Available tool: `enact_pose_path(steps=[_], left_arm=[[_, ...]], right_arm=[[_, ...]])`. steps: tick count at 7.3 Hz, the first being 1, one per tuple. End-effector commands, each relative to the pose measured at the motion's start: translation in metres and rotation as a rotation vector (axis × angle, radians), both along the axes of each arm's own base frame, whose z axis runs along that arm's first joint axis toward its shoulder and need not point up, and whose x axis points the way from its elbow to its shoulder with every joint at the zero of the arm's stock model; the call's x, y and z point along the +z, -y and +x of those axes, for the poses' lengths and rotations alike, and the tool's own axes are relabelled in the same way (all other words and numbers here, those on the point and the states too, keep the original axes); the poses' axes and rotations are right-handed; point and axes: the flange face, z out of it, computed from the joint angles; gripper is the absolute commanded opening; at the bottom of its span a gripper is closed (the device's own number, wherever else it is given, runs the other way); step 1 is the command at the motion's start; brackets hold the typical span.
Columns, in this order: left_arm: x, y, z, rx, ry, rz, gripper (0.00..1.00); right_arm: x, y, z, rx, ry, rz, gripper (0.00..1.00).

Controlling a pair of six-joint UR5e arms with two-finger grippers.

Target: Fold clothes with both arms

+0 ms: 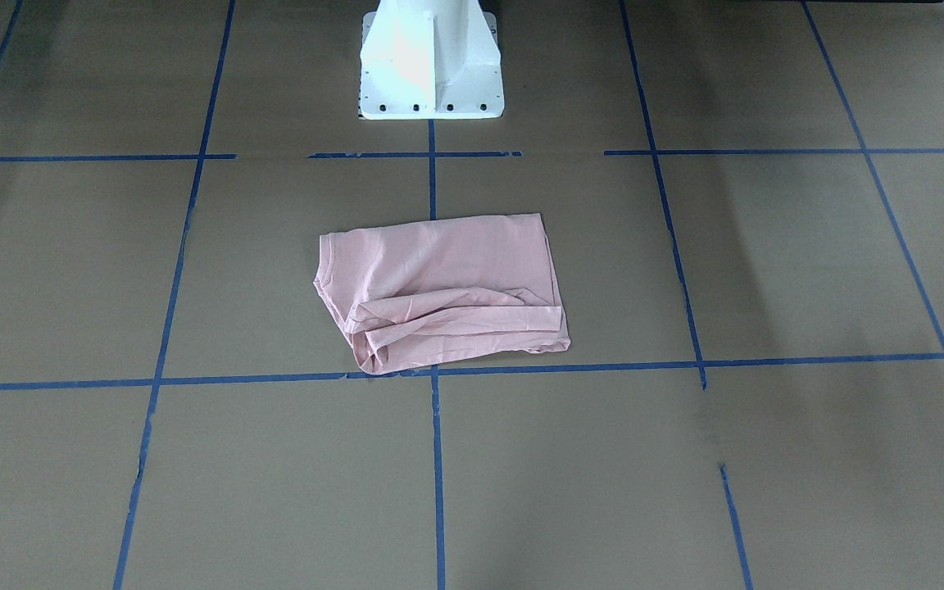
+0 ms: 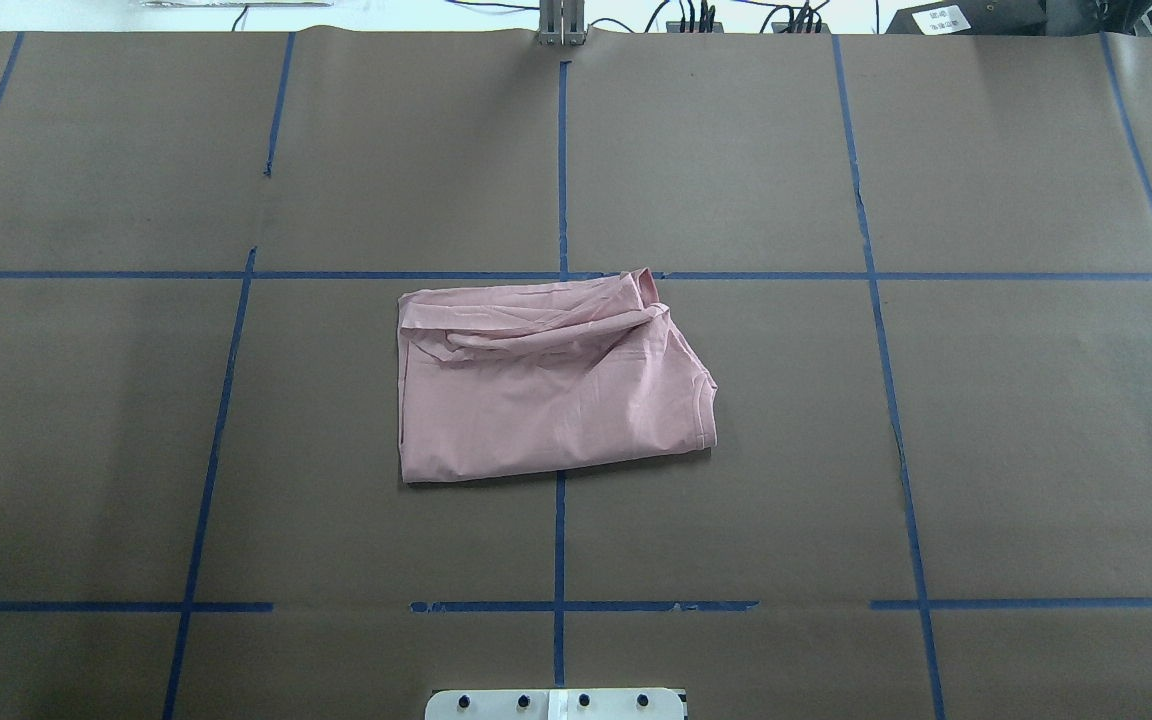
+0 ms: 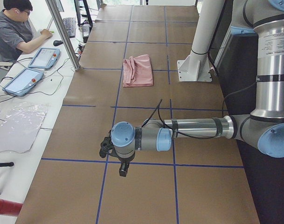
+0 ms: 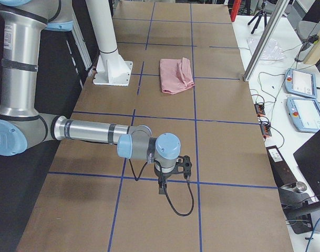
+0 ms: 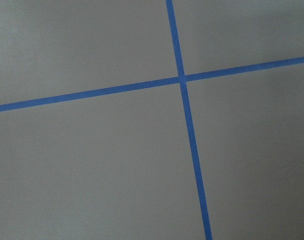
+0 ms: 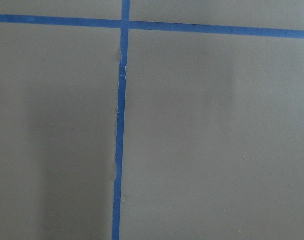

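The pale pink T-shirt (image 1: pixel 443 291) lies folded into a rough rectangle at the middle of the brown table, plain side up, with a bunched fold along its far edge in the overhead view (image 2: pixel 546 385). It also shows in the exterior left view (image 3: pixel 138 70) and the exterior right view (image 4: pixel 175 75). My left gripper (image 3: pixel 103 150) hangs over bare table far from the shirt, toward the table's left end. My right gripper (image 4: pixel 162 178) hangs over bare table toward the right end. Both show only in the side views, so I cannot tell whether they are open or shut. Both wrist views show only table and tape.
Blue tape lines (image 2: pixel 560 160) mark a grid on the table. The white pedestal base (image 1: pixel 431 65) stands at the robot's edge. An operator (image 3: pixel 11 32) sits beyond the far edge, with teach pendants (image 3: pixel 21 80) and a metal post (image 3: pixel 62 32) there.
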Motion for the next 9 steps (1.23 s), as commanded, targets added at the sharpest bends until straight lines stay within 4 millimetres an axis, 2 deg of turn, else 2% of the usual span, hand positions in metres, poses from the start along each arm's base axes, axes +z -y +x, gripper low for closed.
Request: enact_pose_path(steps=[1,5,9], left_arm=[[0.002,-0.003,0.000,0.000,-0.001,-0.005,1.00],[0.001,-0.003,0.000,-0.001,-0.001,-0.003,1.00],[-0.010,0.002,0.000,0.000,0.001,0.021,1.00]], right_arm=[[0.001,0.000,0.000,0.002,0.000,-0.004,1.00],[0.001,-0.001,0.000,0.002,0.000,-0.006,1.00],[0.002,-0.001,0.000,0.000,-0.002,-0.005,1.00]])
